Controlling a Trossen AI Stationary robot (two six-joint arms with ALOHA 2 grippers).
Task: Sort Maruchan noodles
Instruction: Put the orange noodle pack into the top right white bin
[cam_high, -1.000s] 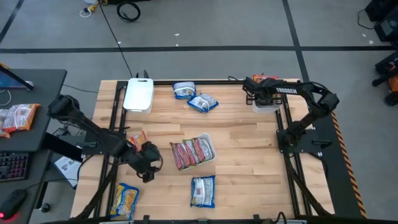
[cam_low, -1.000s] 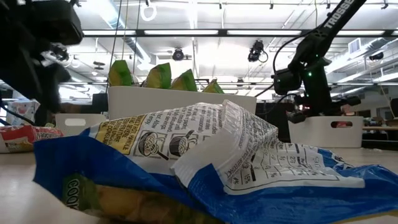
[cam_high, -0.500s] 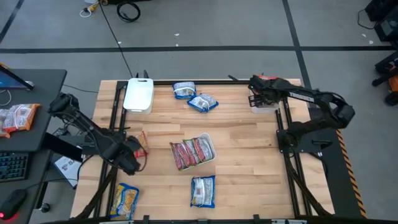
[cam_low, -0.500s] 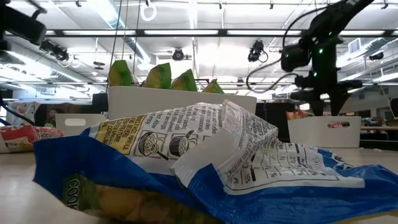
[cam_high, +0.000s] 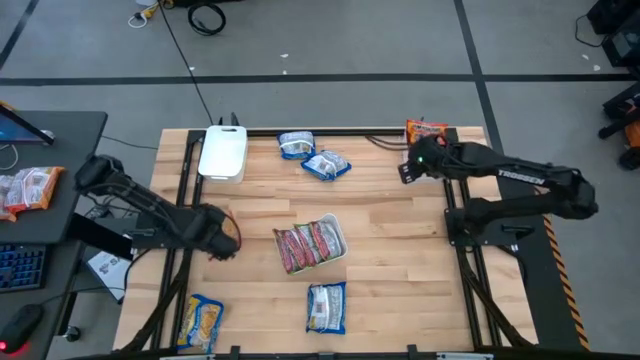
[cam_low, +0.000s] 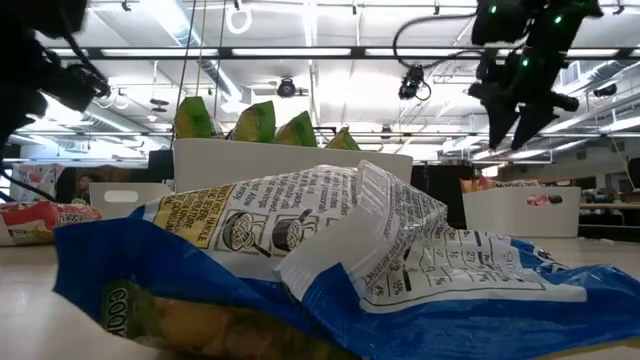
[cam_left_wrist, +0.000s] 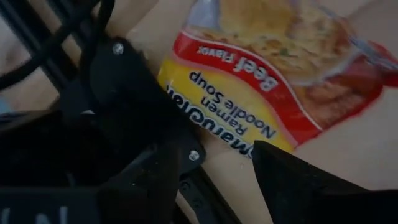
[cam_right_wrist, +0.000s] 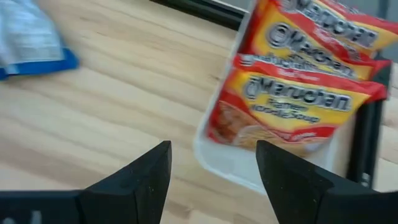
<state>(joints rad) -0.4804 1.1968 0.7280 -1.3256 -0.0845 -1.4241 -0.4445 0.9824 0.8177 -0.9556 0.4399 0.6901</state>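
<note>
Sorting by colour, judging from the layout: orange packets (cam_right_wrist: 298, 102) stacked in the far right tray (cam_right_wrist: 230, 158), red-pink ones (cam_high: 310, 243) in the centre tray (cam_high: 340, 247), blue ones (cam_high: 325, 165) loose on the bench (cam_high: 400, 220). Right end effector (cam_high: 407, 172) open and empty just beside its tray, likely after a drop. Left end effector (cam_left_wrist: 217, 168) open over a beef packet (cam_left_wrist: 273, 81) at the left edge, not gripping.

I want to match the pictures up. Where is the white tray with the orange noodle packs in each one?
High view: white tray at the table's far right corner, under the right tool.
Low view: far right.
Left wrist view: not in it.
Right wrist view: ahead of the open tool.
Shared landmark: its orange packs.
</note>
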